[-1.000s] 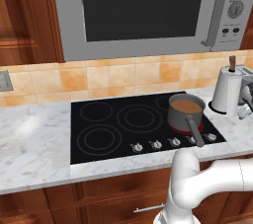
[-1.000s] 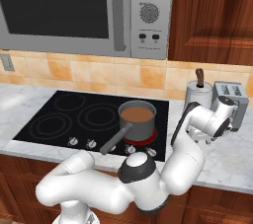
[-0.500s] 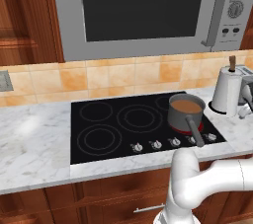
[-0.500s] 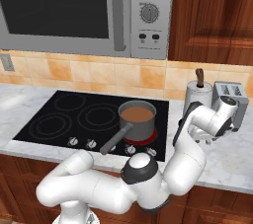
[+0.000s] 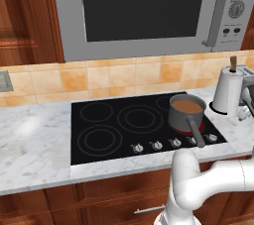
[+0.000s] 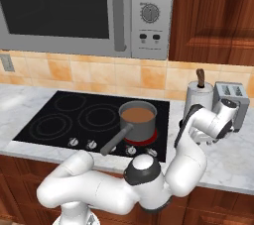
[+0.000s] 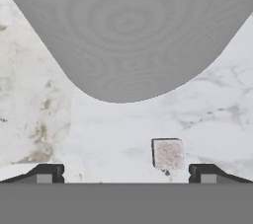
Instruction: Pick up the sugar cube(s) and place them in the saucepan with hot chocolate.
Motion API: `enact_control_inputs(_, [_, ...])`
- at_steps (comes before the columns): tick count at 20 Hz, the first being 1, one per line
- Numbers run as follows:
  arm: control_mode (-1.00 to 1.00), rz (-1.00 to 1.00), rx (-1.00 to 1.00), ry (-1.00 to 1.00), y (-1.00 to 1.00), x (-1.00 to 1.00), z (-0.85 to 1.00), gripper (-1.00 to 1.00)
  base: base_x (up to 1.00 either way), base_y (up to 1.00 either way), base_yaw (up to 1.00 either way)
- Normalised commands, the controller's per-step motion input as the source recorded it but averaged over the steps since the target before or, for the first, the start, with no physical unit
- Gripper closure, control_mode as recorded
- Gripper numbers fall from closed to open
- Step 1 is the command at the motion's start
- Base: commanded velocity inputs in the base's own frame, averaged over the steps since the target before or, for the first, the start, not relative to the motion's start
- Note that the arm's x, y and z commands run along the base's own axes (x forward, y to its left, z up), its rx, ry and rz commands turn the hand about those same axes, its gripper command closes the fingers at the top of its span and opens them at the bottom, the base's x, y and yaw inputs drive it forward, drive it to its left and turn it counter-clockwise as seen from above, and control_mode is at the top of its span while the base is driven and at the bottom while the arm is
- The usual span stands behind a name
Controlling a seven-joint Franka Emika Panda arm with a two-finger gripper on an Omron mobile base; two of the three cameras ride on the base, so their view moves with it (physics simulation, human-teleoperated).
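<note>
Marble made up the bench [image 5: 34, 142] in the left base view, with a black cooktop [image 5: 119, 125] set into it. The saucepan with hot chocolate [image 5: 186, 114] stood on the right front burner, its handle pointing toward the front edge over the knobs. Right of it a paper-towel roll [image 5: 227, 92] stood upright on the bench, and the frame edge cut off whatever lay beyond it. Much bare marble lay open left of the cooktop.

From the right base view, the saucepan with hot chocolate [image 6: 137, 120] sat on a red-glowing burner, well apart from the arm's hand. The arm bent over the bench right of the cooktop, its wrist in front of the paper-towel roll [image 6: 196, 97] and a toaster [image 6: 231, 101]; the wrist hid the jaws and the bench surface beneath them.

Seen from the hand, one sugar cube [image 7: 167, 153] lay on the marble bench [image 7: 34, 109], between the two fingertips and nearer the right one, touching neither. The gripper [image 7: 126, 172] had its jaws spread wide and held nothing. A large blurred grey rounded shape [image 7: 126, 30] covered the upper part of the picture; what it was could not be made out.
</note>
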Motion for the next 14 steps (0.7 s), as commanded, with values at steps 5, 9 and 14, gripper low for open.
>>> enact_control_inputs(5, [-1.00,0.00,0.00,0.00,-0.09,0.09,-0.02,-1.00,0.00,0.00,0.00])
enact_control_inputs(9, [-1.00,0.00,0.00,0.00,-0.11,0.12,-0.03,-1.00,0.00,0.00,0.00])
enact_control_inputs(14, [-1.00,0.00,0.00,0.00,-0.11,0.07,-0.09,-1.00,0.00,0.00,0.00])
